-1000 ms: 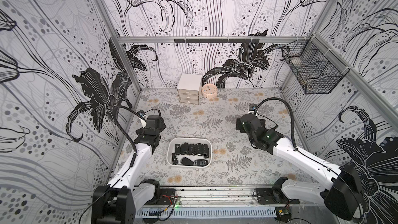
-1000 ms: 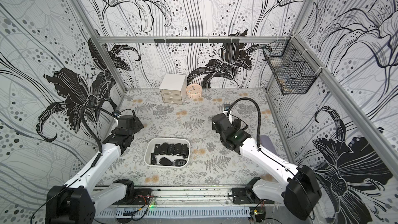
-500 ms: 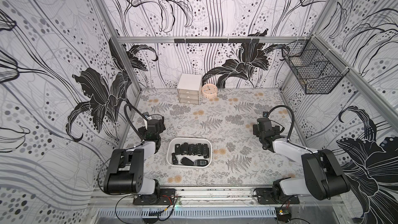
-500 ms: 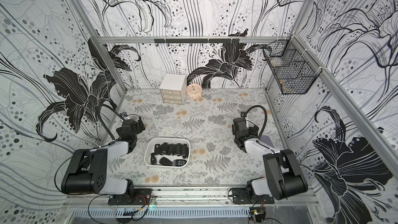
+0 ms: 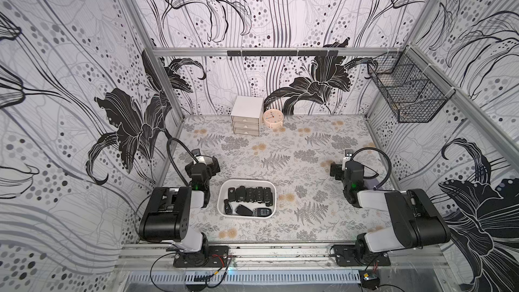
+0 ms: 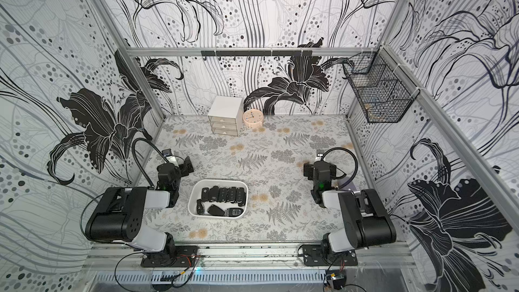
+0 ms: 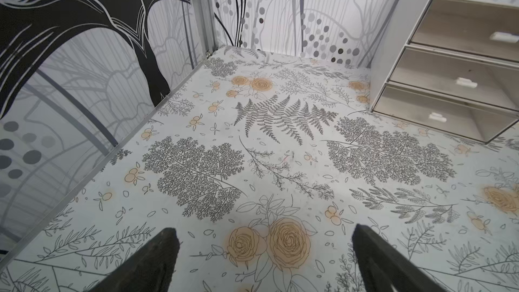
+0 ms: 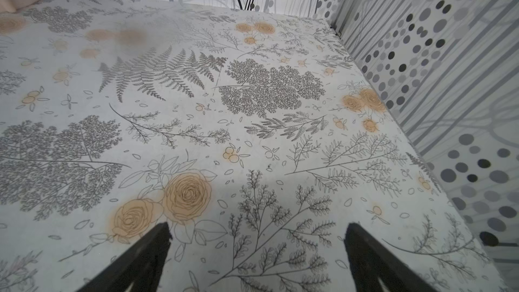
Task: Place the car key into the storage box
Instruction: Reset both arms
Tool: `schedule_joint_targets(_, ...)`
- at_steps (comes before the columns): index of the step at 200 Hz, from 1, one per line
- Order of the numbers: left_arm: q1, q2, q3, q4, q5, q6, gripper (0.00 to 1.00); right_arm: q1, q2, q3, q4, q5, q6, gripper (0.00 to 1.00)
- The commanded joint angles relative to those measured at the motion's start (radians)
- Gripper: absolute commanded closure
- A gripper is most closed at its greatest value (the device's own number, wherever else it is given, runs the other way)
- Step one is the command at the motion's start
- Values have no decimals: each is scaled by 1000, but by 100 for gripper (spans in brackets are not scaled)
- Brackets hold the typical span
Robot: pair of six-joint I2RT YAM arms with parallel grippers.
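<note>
This is a lab robot cell dressed up as a home: an aluminium frame (image 5: 191, 51) hung with floral panels (image 5: 70, 80), two arms (image 5: 168, 214) bolted to a rail (image 5: 280, 250), exposed cables (image 5: 179, 139), and a cabinet (image 5: 247, 108), clock (image 5: 273, 117) and basket (image 5: 407, 94).

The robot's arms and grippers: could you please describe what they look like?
The left arm and right arm share black boxy joints and white links. Each carries a small green light near its wrist and a looped black cable. The left gripper and right gripper have dark, tapered fingers.
</note>
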Motion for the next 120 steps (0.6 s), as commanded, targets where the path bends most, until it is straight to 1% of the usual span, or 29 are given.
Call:
schedule_joint_targets(1, 5, -3, 3, 77, 15, 21, 1, -11, 48, -21, 190, -60, -5, 0)
schedule_joint_targets(8, 5, 4, 0, 92, 17, 24, 0, -12, 23, -11, 118, -69, 5, 0)
schedule_joint_targets(17, 6, 3, 0, 93, 16, 25, 0, -12, 39, -18, 171, -63, -6, 0)
schedule_joint_targets(27, 5, 1, 0, 86, 16, 25, 0, -12, 26, -12, 127, -69, 2, 0)
schedule_joint_targets(34, 5, 3, 0, 92, 14, 27, 0, -12, 37, -16, 161, -65, -6, 0)
schedule_joint_targets(43, 5, 2, 0, 92, 14, 29, 1, -11, 26, -12, 132, -67, -2, 0)
schedule_joint_targets(50, 4, 2, 0, 89, 14, 27, 1, -11, 34, -16, 157, -64, -6, 0)
schedule_joint_targets(120, 4, 2, 0, 89, 16, 26, 0, -12, 31, -13, 144, -67, -4, 0)
